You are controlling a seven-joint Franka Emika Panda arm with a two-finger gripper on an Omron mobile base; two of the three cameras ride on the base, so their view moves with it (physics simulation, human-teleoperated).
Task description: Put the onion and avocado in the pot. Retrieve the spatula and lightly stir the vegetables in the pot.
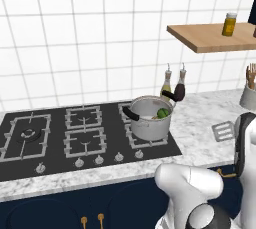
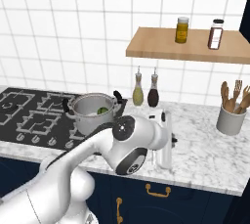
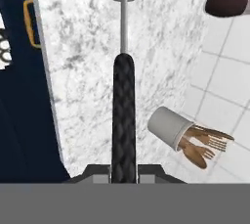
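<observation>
While the pot (image 1: 151,118) sits at centre frame on the stove (image 1: 75,133) with the avocado (image 1: 162,113) inside, the gripper (image 3: 123,173) at bottom centre of the hand view is closed around the spatula (image 3: 123,115), whose blade reaches the top edge above the marble counter (image 3: 83,71)

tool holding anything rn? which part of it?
Looks like the spatula, gripped at the near end of its black handle, blade pointing away over the marble counter. Fingertips themselves aren't clearly visible.

Two bottles (image 2: 145,90) stand beside the stove.
</observation>
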